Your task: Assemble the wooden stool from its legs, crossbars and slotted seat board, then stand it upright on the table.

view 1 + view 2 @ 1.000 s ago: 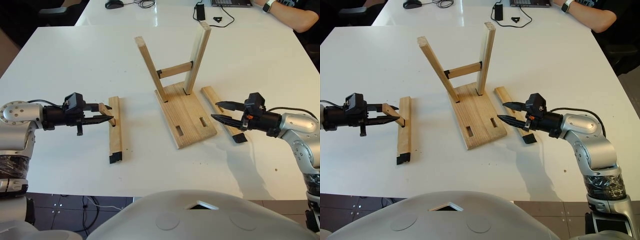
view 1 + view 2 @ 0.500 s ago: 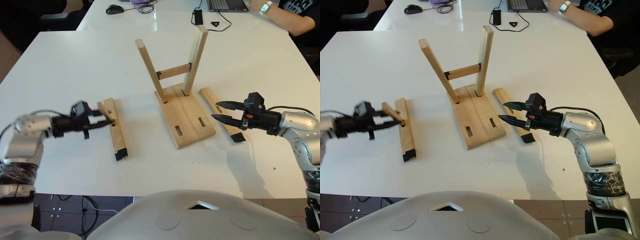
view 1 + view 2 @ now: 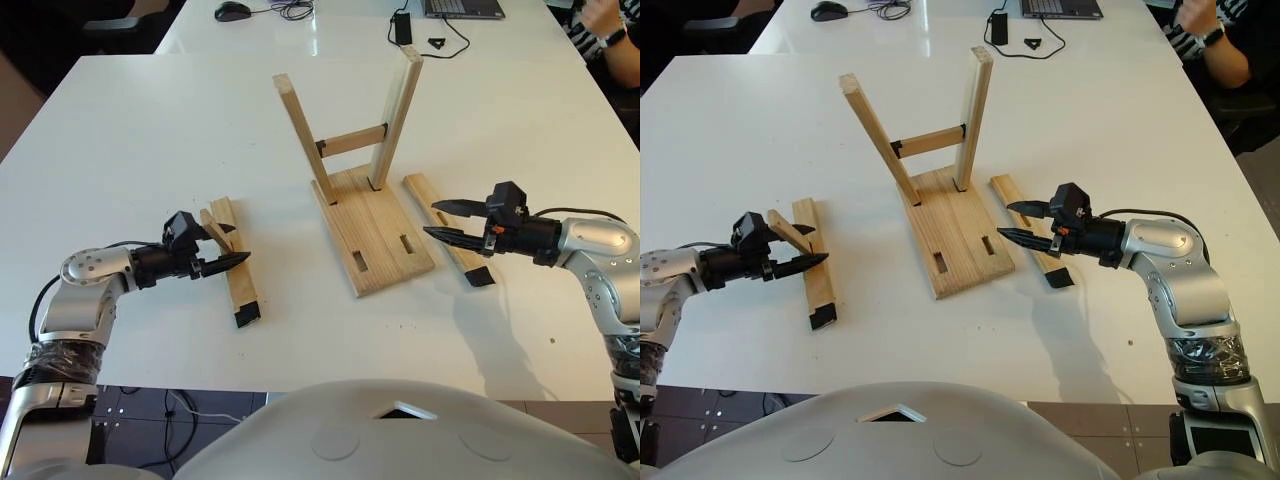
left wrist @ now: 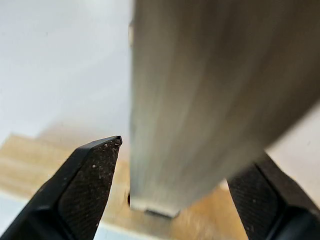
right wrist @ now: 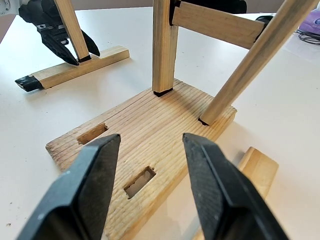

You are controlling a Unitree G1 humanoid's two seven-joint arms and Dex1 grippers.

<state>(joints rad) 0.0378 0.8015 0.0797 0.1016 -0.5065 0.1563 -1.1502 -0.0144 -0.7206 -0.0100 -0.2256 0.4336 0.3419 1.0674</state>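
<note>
Left gripper point(image 3: 236, 244) of mine is open. Its black, gritty fingers point(image 4: 95, 175) straddle a short crossbar point(image 3: 214, 221) with a sliver of gap on one side, so nothing is clamped. That arm lies low across the lower left of the head views, elbow bent, forearm almost level with the white surface point(image 3: 130, 130).

The short crossbar is a square stick of pale wood. It rises at a slant from the flat leg point(image 3: 240, 280), a longer pale bar lying on the surface with a black cap at its near end.

At centre frame the seat board point(image 3: 385, 215) lies flat, a grooved rectangle of light wood with two empty slots point(image 3: 358, 262) cut near its lower edge. Two legs are socketed into its upper end. The leaning leg point(image 3: 303, 135) tilts toward the upper left, the straight leg point(image 3: 396, 110) stands nearly upright, and a joining crossbar point(image 3: 352, 140) spans them.

My right gripper point(image 3: 430, 219) hovers partly open just right of the board, forearm level and wrist straight. It sits over the loose leg point(image 3: 452, 250), which lies flat beside the board and is black-capped too.
</note>
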